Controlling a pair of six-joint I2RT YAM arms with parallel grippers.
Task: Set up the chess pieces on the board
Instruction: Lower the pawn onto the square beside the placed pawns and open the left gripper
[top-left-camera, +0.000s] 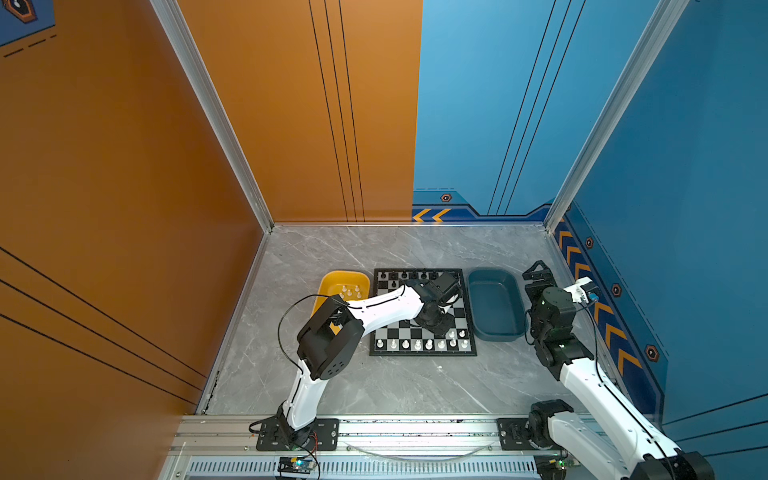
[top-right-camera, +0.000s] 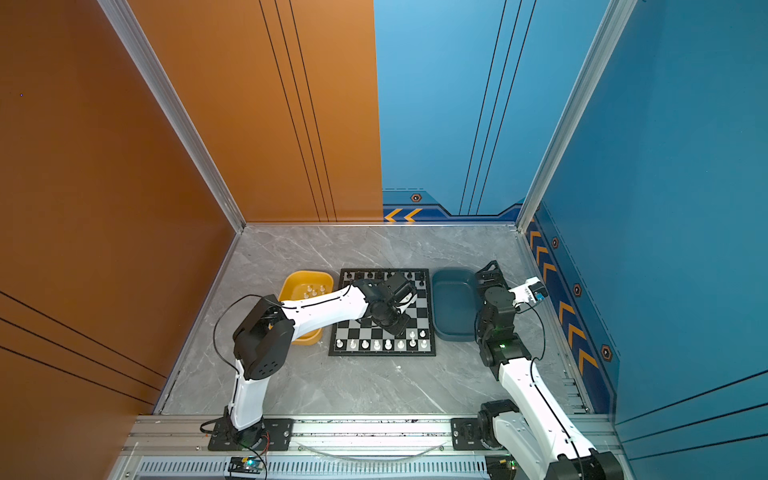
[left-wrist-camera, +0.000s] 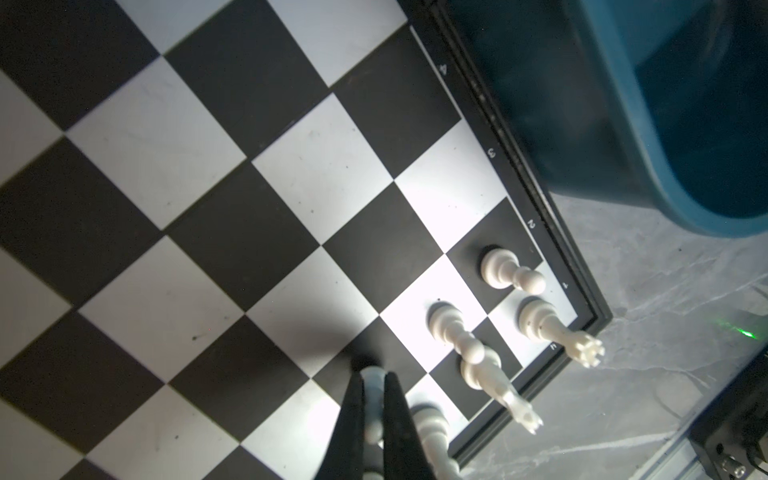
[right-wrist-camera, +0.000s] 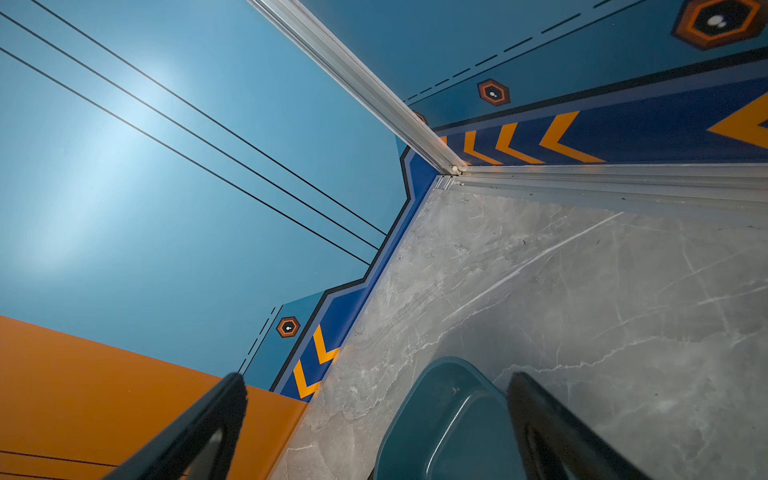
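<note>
The board (top-left-camera: 422, 354) (top-right-camera: 382, 353) lies mid-table between two trays. White chess pieces (top-left-camera: 417, 344) line its near edge and black ones (top-left-camera: 404, 275) its far edge. My left gripper (top-left-camera: 442, 328) (left-wrist-camera: 373, 376) reaches over the board's near right part, shut on a small white piece (left-wrist-camera: 372, 399) above a black square; whether its base touches the square I cannot tell. Beside it stand two white pawns (left-wrist-camera: 509, 270), a rook (left-wrist-camera: 557, 332) and a knight (left-wrist-camera: 498, 390). My right gripper (top-left-camera: 538, 272) (right-wrist-camera: 374, 382) hangs open and empty past the blue tray's far right corner.
A yellow tray (top-left-camera: 332, 278) left of the board holds several white pieces (top-left-camera: 351, 289). The dark blue tray (top-left-camera: 496, 336) (right-wrist-camera: 449, 415) sits right of the board, with nothing seen in it. The left arm's forearm spans the yellow tray and the board. Walls enclose the table.
</note>
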